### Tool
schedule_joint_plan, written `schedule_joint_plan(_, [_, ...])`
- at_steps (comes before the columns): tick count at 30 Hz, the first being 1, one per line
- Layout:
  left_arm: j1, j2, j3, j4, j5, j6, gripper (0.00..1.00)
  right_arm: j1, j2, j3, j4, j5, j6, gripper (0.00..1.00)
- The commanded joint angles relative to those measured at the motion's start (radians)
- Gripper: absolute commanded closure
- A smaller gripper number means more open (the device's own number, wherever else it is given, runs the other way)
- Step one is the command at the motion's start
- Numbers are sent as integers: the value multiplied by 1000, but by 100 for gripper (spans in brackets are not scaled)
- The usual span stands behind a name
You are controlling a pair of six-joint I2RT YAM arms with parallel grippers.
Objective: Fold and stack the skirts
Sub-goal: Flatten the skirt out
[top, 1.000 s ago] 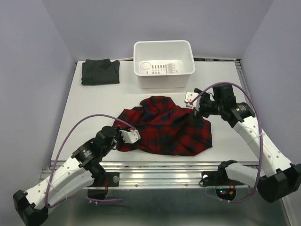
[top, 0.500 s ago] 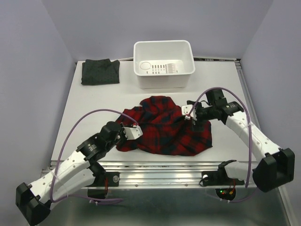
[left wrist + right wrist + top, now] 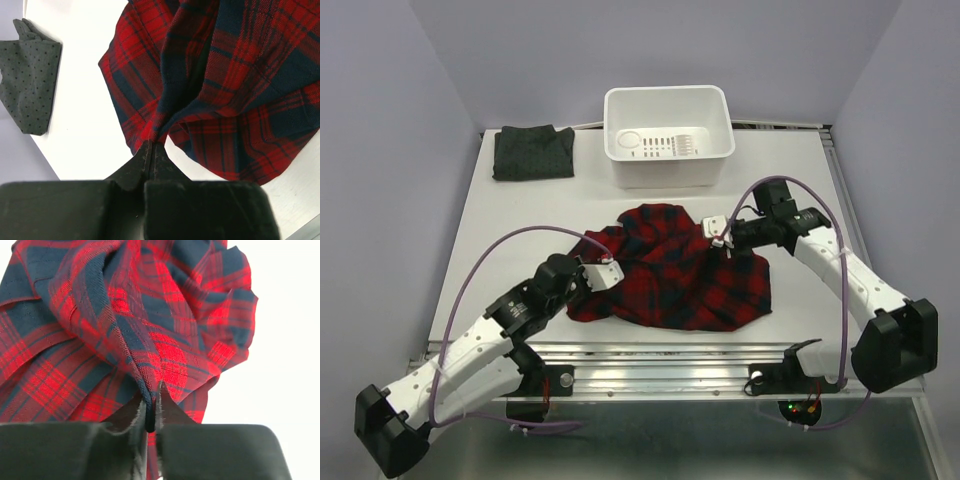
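Soft red-and-navy plaid skirt (image 3: 675, 270), bunched in a lumpy heap mid-worktop (image 3: 520, 230), smooth and white. Left hand (image 3: 151, 145) pinched tight on a fold at its left edge. Right hand (image 3: 152, 400) clamped on a fold at its right side. Dark grey skirt (image 3: 533, 152) with tiny dots, folded flat in the far left corner, near a hard white plastic tub (image 3: 668, 135) with rounded corners.

Left arm (image 3: 460, 355): white shells, black joints
Right arm (image 3: 860, 285): same colours
Cables (image 3: 530, 234): purple (one per arm)
Gripper fingers (image 3: 132, 170): black, tapered
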Motion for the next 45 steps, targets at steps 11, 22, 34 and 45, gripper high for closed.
schedule_joint_plan(11, [302,269,639,89,12,-171,100,-108,93,544,202,325,354,99])
schedule_joint_plan(22, [346,392,986,106,55,-99,100,-120,133,786,218,368,373,99])
schedule_joint_plan(34, [345,31,423,-107,354,27,100,-120,-223,160,16,271,158,99])
schedule_joint_plan(45, [345,-53,306,-492,618,320,100,-120,-315,40,-343,195,-92,99])
